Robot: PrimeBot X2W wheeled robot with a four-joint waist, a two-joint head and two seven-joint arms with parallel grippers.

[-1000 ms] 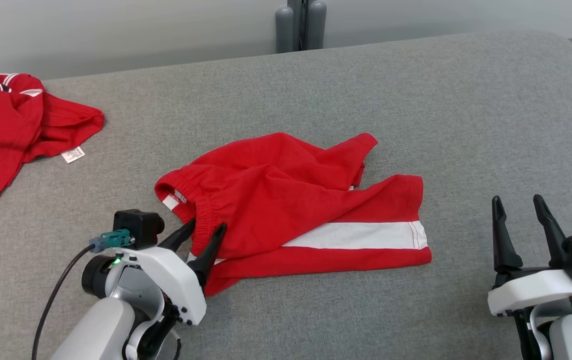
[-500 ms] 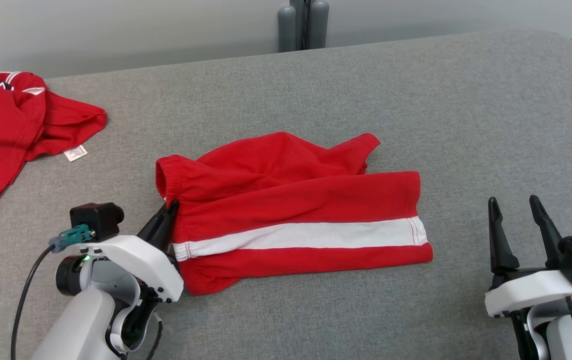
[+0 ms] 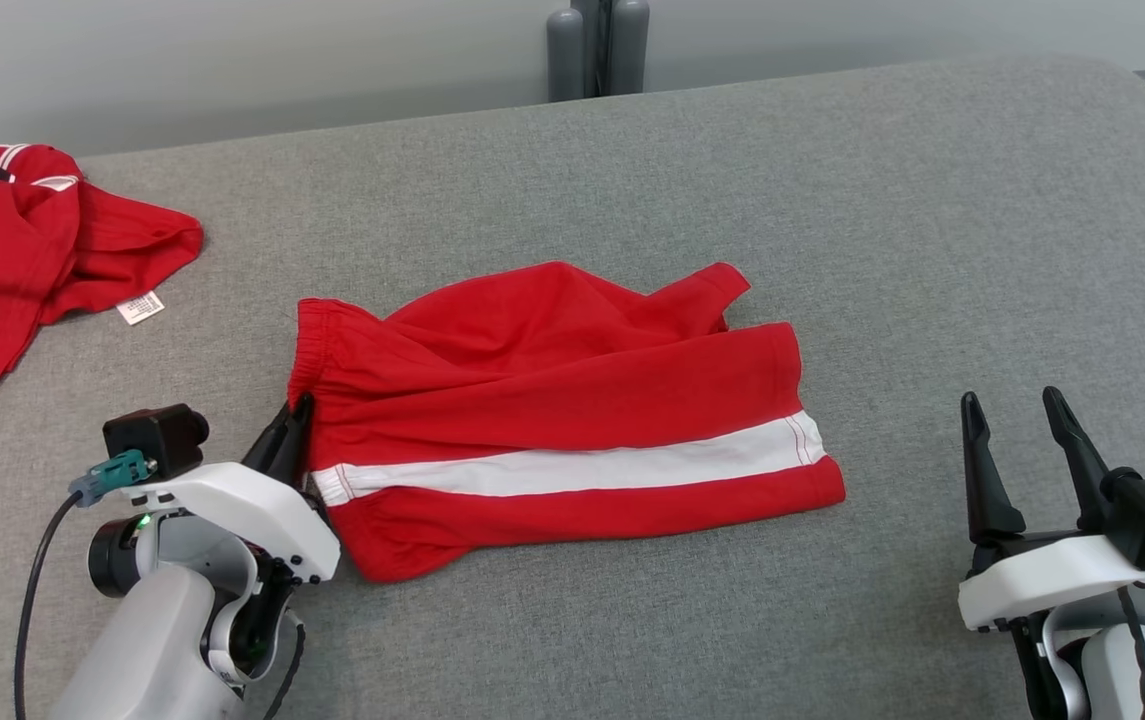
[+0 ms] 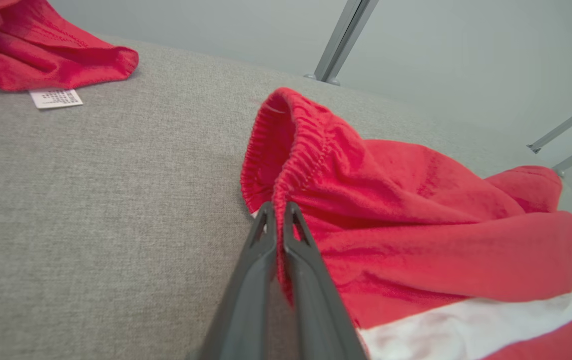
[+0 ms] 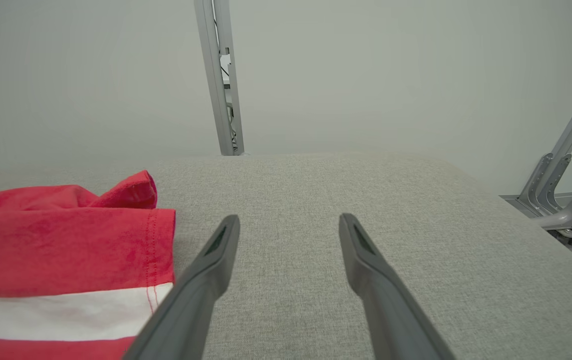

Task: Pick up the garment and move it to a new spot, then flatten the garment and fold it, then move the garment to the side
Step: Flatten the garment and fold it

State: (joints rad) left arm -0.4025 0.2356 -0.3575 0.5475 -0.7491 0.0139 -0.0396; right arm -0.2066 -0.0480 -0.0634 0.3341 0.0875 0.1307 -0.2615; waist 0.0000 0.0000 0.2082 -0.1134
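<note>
The garment (image 3: 552,400) is a pair of red shorts with a white side stripe, lying rumpled in the middle of the grey cushioned surface. My left gripper (image 3: 300,408) is shut on the elastic waistband at its left end. In the left wrist view the two fingers (image 4: 261,250) pinch the gathered waistband of the garment (image 4: 390,200), which rises in a fold above them. My right gripper (image 3: 1010,402) stands open at the lower right, apart from the shorts. The right wrist view shows the right gripper (image 5: 288,220) with nothing between its fingers and the garment's leg hem (image 5: 66,250) to the left.
A second red garment (image 3: 2,250) with a white label (image 3: 139,308) lies at the far left of the grey surface (image 3: 932,250). Grey metal posts (image 3: 597,45) stand behind the back edge. The surface curves down at the right.
My left gripper closed on the waistband and pulled it left, which dragged the shorts leftward and spread the striped leg out flatter. The right arm stayed where it was.
</note>
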